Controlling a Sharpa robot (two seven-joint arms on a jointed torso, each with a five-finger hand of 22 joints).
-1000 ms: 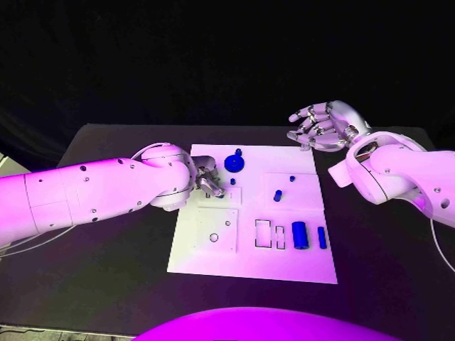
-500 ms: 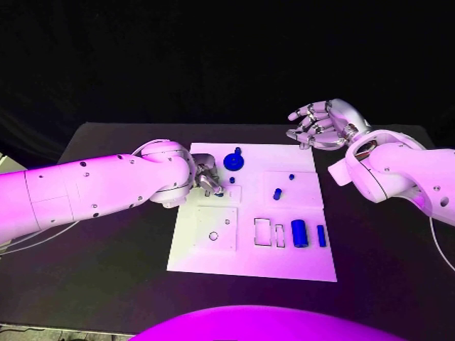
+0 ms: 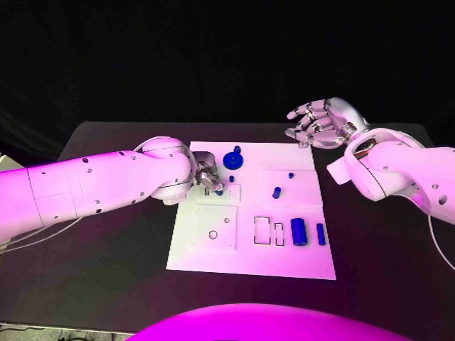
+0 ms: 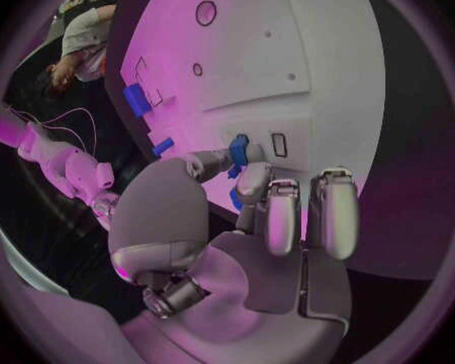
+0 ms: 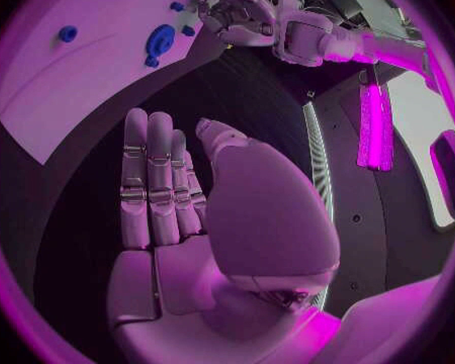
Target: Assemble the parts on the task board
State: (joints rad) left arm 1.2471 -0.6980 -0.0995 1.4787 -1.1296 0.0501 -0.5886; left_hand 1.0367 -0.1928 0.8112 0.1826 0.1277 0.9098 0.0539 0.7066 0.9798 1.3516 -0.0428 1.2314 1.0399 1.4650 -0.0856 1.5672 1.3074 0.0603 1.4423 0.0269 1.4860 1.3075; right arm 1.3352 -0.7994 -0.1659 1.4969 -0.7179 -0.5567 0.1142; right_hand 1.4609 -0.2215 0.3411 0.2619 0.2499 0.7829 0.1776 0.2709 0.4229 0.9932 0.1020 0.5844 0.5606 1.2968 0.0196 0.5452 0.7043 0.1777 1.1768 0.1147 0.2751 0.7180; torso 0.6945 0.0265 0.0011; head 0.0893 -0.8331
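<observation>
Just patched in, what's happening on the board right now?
The left hand is over the left side of the white task board, pinching a small blue part in its fingertips right above a small rectangular slot. The right hand hovers open beyond the board's far right corner, holding nothing. A blue round part sits near the board's far edge, and two blue bars lie side by side toward the near right.

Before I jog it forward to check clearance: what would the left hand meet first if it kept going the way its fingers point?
Probably the task board: the left hand, pinching a small blue part, points down at it. Depth is unclear.
</observation>
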